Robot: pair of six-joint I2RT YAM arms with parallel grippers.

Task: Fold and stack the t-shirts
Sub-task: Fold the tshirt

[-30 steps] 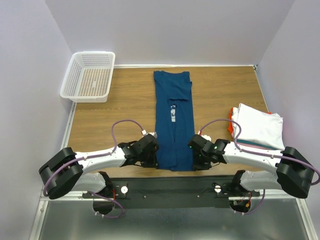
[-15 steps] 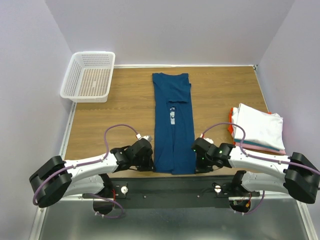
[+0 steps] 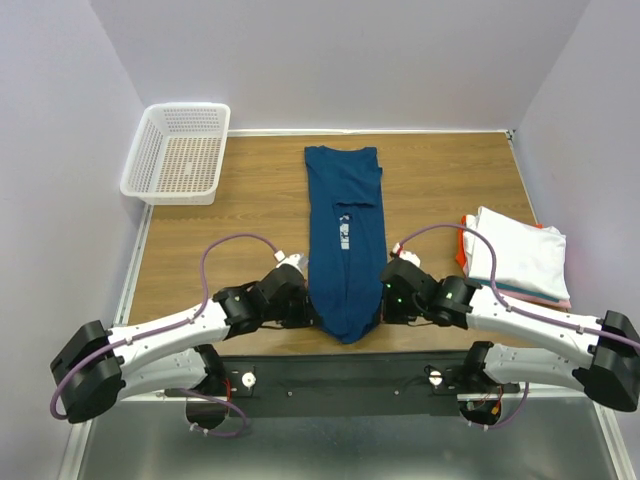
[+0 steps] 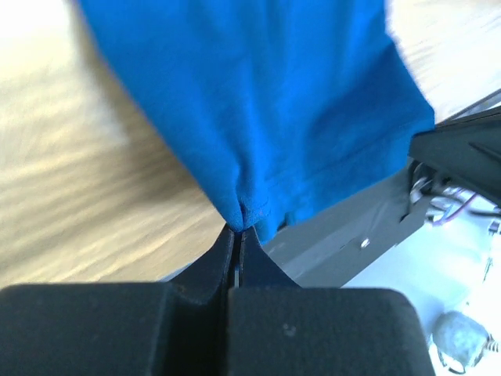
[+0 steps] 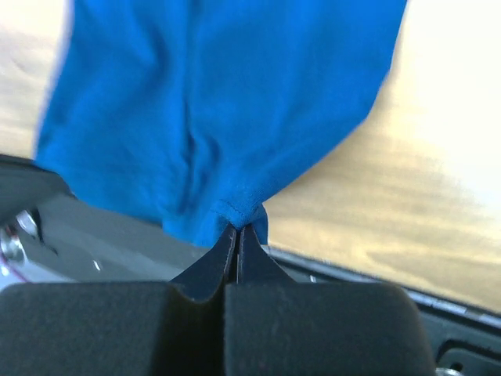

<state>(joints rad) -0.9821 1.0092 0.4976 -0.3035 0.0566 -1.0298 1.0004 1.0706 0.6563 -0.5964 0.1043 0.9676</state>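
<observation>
A: Where is the teal tee (image 3: 345,220) laid?
B: Lengthwise on the counter (image 3: 250,210), its long axis running far from both hands. Its near corners are pinched tight by the left hand (image 3: 306,312) and right hand (image 3: 384,306).

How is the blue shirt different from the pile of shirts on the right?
The blue shirt lies as one long narrow strip in the middle; the pile is a squarish stack at the right edge. The left gripper and right gripper pinch the blue shirt's near corners; no gripper holds the pile. The blue shirt is dark; the pile is white on top. Both rest on the wooden table.
</observation>
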